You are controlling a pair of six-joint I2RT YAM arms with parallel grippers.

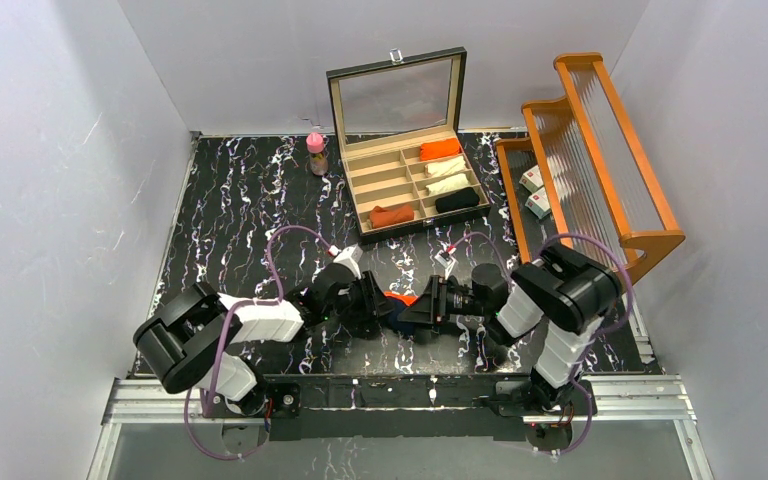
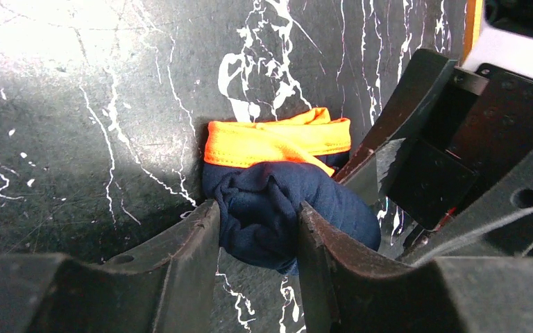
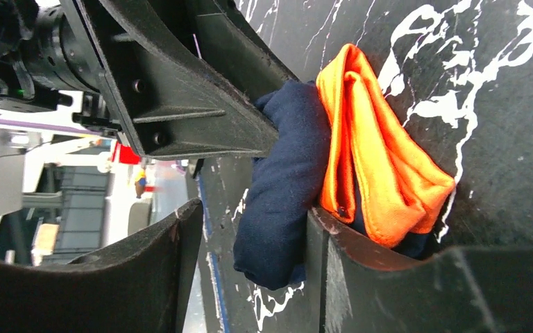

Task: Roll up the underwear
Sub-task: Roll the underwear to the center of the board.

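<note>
The underwear (image 1: 397,299) is a navy cloth roll with bright orange trim, lying on the black marbled table between both arms near the front edge. In the left wrist view the navy roll (image 2: 271,208) sits squeezed between the two fingers of my left gripper (image 2: 258,232), with the orange band (image 2: 277,141) just beyond it. My right gripper (image 3: 250,243) faces the left one from the other side and stands open. Its right finger (image 3: 333,263) lies against the navy cloth (image 3: 284,180), and a gap shows on the other side. In the top view the left gripper (image 1: 388,308) and the right gripper (image 1: 412,306) meet at the roll.
A glass-lidded compartment box (image 1: 364,196) stands at the back centre and holds several rolled cloths, among them a rust-orange one (image 1: 392,215). A pink-capped bottle (image 1: 316,152) stands to its left. A wooden rack (image 1: 600,150) with small cartons (image 1: 535,190) lines the right side.
</note>
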